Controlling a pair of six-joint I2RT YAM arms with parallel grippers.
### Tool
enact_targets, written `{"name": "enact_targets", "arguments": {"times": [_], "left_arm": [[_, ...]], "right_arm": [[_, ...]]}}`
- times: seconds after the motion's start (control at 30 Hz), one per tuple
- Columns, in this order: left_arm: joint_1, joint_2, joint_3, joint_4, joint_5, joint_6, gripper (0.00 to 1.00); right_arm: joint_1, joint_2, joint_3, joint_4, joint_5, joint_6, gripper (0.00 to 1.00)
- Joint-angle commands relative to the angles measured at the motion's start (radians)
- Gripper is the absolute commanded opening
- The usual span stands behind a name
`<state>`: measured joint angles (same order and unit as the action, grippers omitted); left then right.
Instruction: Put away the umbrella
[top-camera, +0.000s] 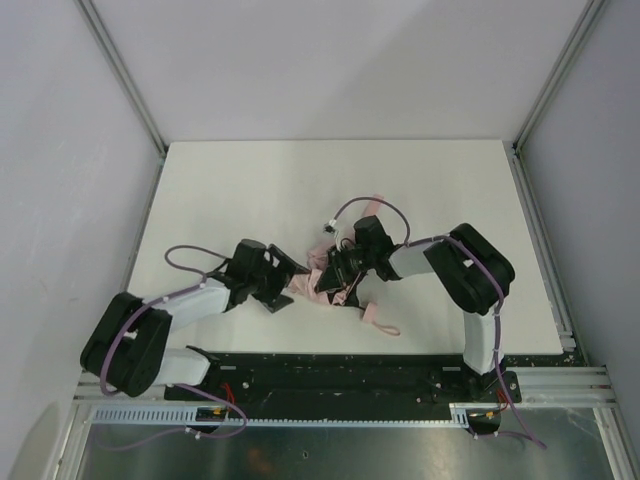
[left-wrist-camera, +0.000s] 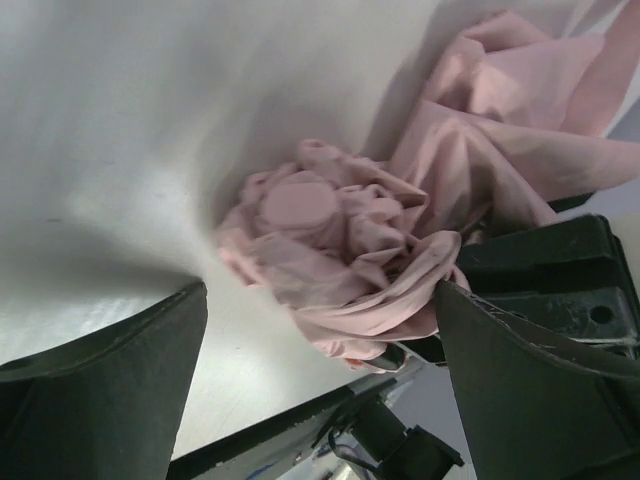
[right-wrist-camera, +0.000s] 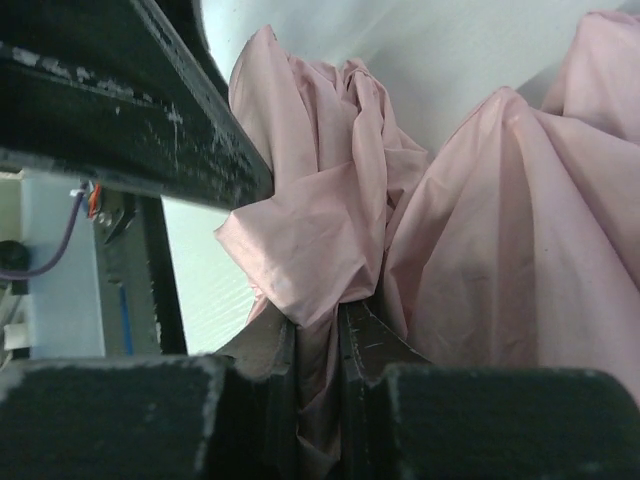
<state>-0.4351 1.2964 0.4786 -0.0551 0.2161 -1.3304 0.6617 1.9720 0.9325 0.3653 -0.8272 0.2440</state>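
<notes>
The umbrella (top-camera: 312, 283) is a bunch of pale pink fabric lying on the white table between my two grippers. Its wrist loop (top-camera: 381, 326) trails toward the near edge. My left gripper (top-camera: 283, 287) is open. In the left wrist view its fingers (left-wrist-camera: 120, 380) stand wide apart, with the crumpled round end of the umbrella (left-wrist-camera: 330, 240) just ahead between them. My right gripper (top-camera: 338, 272) is shut on a fold of the umbrella's fabric (right-wrist-camera: 320, 250). In the right wrist view the gripper (right-wrist-camera: 318, 335) pinches the cloth between nearly closed jaws. The shaft is hidden.
The white table (top-camera: 250, 190) is bounded by grey walls and metal rails at left and right. A purple cable (top-camera: 360, 205) arcs above the right wrist. The black base plate (top-camera: 330, 372) runs along the near edge. The left arm's body (right-wrist-camera: 120, 110) shows close in the right wrist view.
</notes>
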Motion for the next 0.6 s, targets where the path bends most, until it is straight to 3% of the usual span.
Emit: {"name": "enact_targets", "arguments": {"times": [0.0,0.17,0.27,0.33,0.57], "left_arm": [[-0.071,0.072,-0.009,0.119,-0.009,-0.128,0.99],[-0.139,0.178,-0.03,0.192,-0.085,-0.216,0.99],[-0.161,0.244,-0.021,0.218,-0.116,-0.22,0.92],[-0.172,0.279,-0.027,0.241,-0.116,-0.225,0.81],[-0.184,0.312,-0.086,0.278,-0.163,-0.211,0.28]], "right_arm": [[-0.008,0.087,-0.06,-0.176,-0.054,0.05,0.0],[-0.017,0.093,-0.044,-0.187,-0.073,0.036,0.0],[-0.017,0.091,-0.042,-0.183,-0.085,0.031,0.0],[-0.012,0.078,-0.039,-0.189,-0.084,0.02,0.0],[0.004,0.009,0.004,-0.287,-0.015,-0.036,0.04]]}}
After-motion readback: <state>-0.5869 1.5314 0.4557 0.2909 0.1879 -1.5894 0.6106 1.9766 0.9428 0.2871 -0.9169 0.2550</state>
